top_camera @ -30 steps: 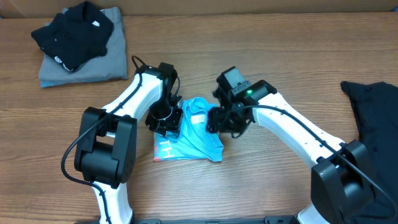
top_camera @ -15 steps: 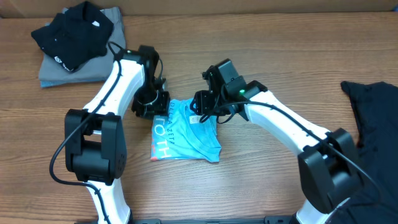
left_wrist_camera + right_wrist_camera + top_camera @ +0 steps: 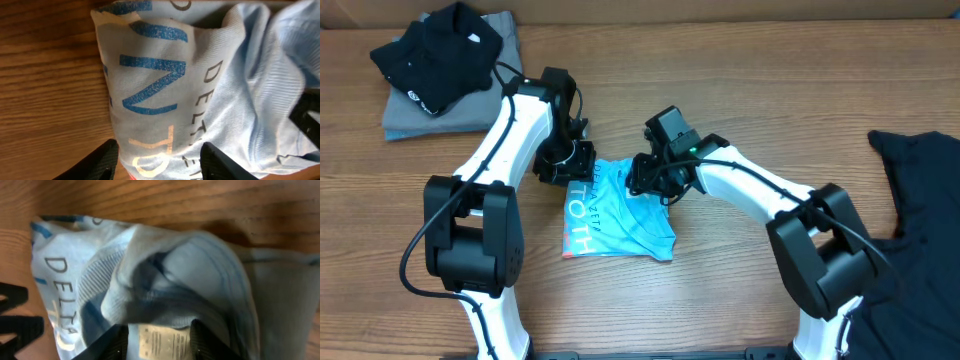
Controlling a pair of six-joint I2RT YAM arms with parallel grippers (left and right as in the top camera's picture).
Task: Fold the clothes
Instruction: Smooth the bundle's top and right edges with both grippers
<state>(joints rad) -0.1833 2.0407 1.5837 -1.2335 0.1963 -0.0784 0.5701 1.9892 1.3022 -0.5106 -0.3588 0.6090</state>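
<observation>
So since a second ago the left arm is backing off toward the far left, the right arm is swinging in over the shirt's far edge, and the light blue T-shirt (image 3: 618, 218) is now lying flatter with its lettering showing. It's sitting mid-desk (image 3: 750, 80) as a smallish rectangle, so I'm guessing the fold is mostly there, though the near-right corner is still looking rumpled and the collar (image 3: 200, 265) is bunching up. Over at the far left a black garment (image 3: 435, 50) is sitting on a folded grey piece (image 3: 455, 115), and another dark garment (image 3: 920, 175) is lying spread out at the right edge, so that one is probably still waiting its turn. The left pincer (image 3: 566, 166) is hovering at the shirt's far-left corner, released, its fingers (image 3: 107, 160) standing apart over flat cloth. The right pincer (image 3: 646, 182) is sitting on the far-right corner with the collar and its label (image 3: 160, 341) between the fingers; honestly I can't tell whether it's actually pinching the cloth or just straddling it.
</observation>
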